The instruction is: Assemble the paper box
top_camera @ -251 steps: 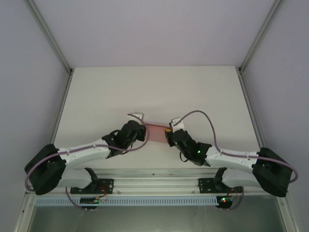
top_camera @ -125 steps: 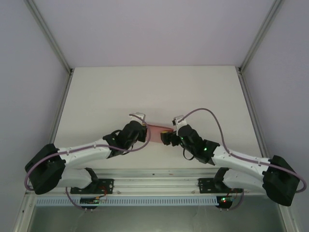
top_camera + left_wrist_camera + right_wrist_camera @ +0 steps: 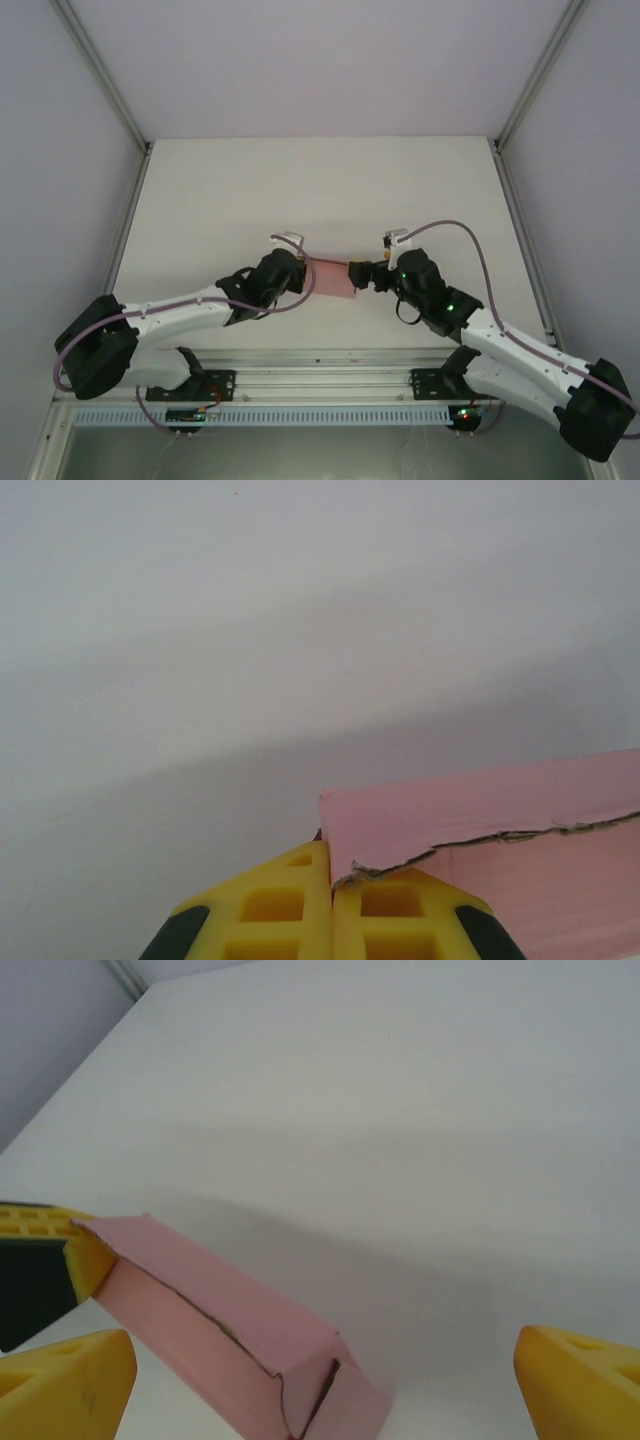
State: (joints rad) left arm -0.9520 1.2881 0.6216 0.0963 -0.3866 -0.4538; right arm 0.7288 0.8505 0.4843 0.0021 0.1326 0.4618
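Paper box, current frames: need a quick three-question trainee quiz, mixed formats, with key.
1. True or false: the left jaws are shut on a corner of the box.
2. The right jaws are: A) shut on the box, B) open, wide apart, C) shut on nothing.
3. Fill in: in the top view, the box lies ___ the left jaws and the right jaws.
Key: 1 true; 2 B; 3 between.
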